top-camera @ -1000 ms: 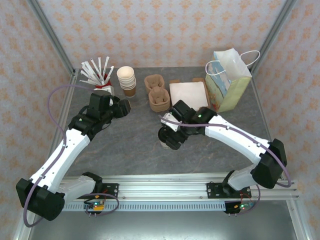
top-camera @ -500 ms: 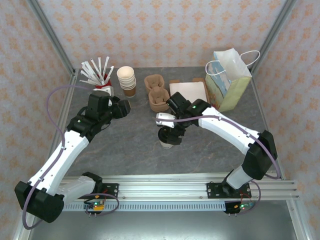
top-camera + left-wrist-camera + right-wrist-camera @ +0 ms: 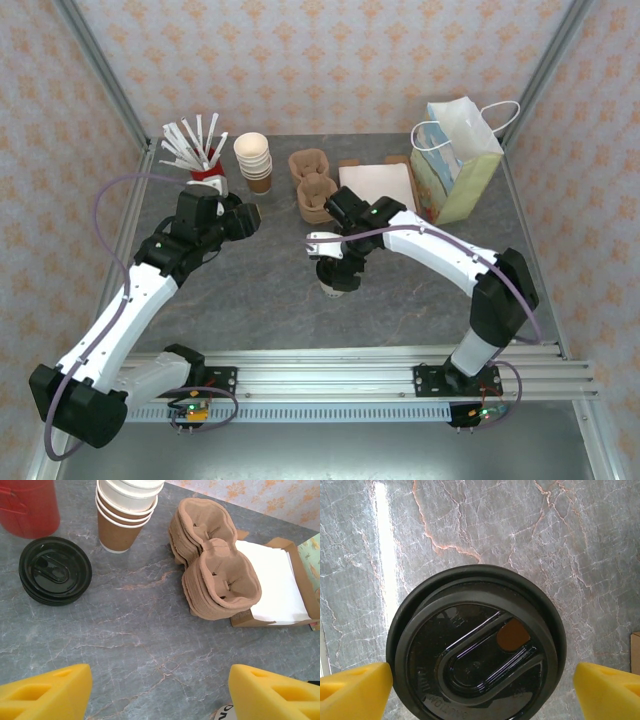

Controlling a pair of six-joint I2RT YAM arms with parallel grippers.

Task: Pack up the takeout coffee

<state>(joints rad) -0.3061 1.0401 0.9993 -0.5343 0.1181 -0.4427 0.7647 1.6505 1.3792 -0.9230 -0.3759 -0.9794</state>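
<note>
Bare surface point(image 3: 250, 310) across the near half, free to cross. Crowded along the far edge: red straw holder point(image 3: 205, 172), stack of cups point(image 3: 253, 160), cup carriers point(image 3: 312, 188), napkin box point(image 3: 378, 185) and paper bag point(image 3: 457, 160), side by side. Loose black lids point(image 3: 55, 570) near the stack of cups. Blocked at centre by the right arm point(image 3: 440, 255), right gripper point(image 3: 480, 687) astride the lidded cup point(image 3: 477, 630), narrow gaps either side.

The right arm point(image 3: 440, 250) folded inward; the right gripper point(image 3: 333, 270) shifted toward 10 o'clock, directly above the coffee cup point(image 3: 479, 656).
</note>
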